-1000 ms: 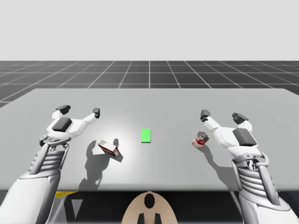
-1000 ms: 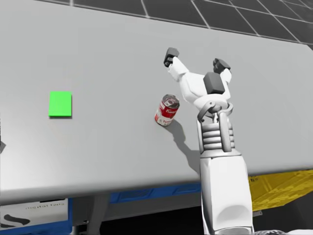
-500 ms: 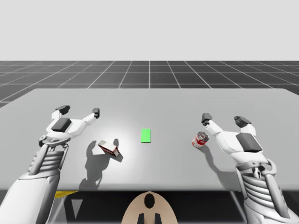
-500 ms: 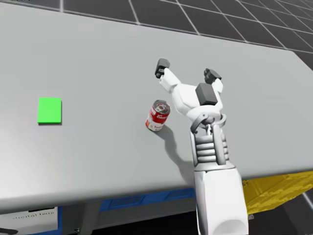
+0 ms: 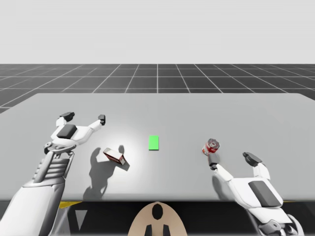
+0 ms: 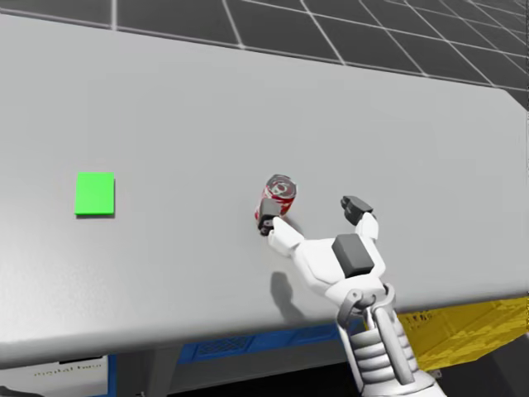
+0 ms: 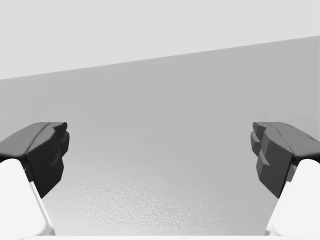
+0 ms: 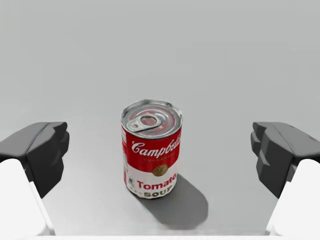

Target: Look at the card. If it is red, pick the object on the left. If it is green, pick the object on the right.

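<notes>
My right claw [image 5: 232, 162] spread open, just short of the can [image 8: 152, 150]

I count one green card [image 5: 154, 142], one red-and-white can and one red-and-white box [image 5: 113, 156], all on the surface [image 5: 172, 108]. The can stands upright to the right of the card, ahead of my right claw, in line with the gap between its fingers and touching neither. My left claw [image 5: 83, 117] hangs open near the box.

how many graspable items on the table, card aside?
2. A red-and-white box lies left of the green card; a red-and-white can stands right of the card, just ahead of my right gripper. Nothing looks hidden.
</notes>
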`<state>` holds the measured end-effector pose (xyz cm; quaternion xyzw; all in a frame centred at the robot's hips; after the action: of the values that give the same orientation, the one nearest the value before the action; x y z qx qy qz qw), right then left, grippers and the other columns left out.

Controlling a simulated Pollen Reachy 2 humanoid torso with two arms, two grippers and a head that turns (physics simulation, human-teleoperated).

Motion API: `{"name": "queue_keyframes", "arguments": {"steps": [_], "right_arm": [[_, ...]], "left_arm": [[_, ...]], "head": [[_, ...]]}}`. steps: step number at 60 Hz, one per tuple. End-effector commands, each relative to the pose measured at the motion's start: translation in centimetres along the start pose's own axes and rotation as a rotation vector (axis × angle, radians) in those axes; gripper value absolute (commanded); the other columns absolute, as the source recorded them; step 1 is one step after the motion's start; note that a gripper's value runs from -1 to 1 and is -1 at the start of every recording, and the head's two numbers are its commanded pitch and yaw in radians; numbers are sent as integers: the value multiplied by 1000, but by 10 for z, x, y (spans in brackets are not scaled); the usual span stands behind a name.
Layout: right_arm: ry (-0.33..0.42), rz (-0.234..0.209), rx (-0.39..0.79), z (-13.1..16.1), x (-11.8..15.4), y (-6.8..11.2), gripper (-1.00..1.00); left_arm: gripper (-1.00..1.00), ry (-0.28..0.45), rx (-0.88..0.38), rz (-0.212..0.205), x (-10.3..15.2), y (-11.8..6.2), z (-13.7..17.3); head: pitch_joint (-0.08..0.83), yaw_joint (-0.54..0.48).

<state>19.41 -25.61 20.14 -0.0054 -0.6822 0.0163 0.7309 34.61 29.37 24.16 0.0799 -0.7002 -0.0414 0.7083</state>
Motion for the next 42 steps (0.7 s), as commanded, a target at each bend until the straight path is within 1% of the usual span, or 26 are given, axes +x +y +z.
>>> {"name": "queue_keyframes", "arguments": {"steps": [1,8,11,16,21,24,27,32,38,42], "right_arm": [[76,-55,0,11,-33,9,-1000],[116,-60,-2,1,-45,8,-1000],[129,-51,-4,-5,-48,9,-1000],[150,-62,-10,-13,-52,10,-1000],[163,-65,-15,-23,-50,9,-1000],[166,-55,-17,-31,-48,8,-1000],[179,-65,-19,-41,-47,6,-1000],[172,-48,-26,-55,-47,3,-1000],[174,-49,-23,-68,-45,1,-1000],[186,-59,-23,-79,-45,0,-1000]], "left_arm": [[-1000,4,4,-4,-1,0,-1],[-1000,5,3,-7,-2,-1,-1],[-1000,6,4,-8,-2,-1,-2],[-1000,9,8,-6,-3,0,-2],[-1000,11,9,-7,-3,-1,-2],[-1000,11,8,-8,-3,-1,-2],[-1000,11,6,-10,-4,-2,-3],[-1000,10,7,-7,-4,-1,-3],[-1000,11,6,-8,-4,-2,-3],[-1000,12,5,-9,-4,-2,-3]], "head": [[682,-384],[680,-406],[678,-414],[677,-422],[676,-428],[675,-430],[672,-430],[667,-429],[664,-428],[661,-428]]}}
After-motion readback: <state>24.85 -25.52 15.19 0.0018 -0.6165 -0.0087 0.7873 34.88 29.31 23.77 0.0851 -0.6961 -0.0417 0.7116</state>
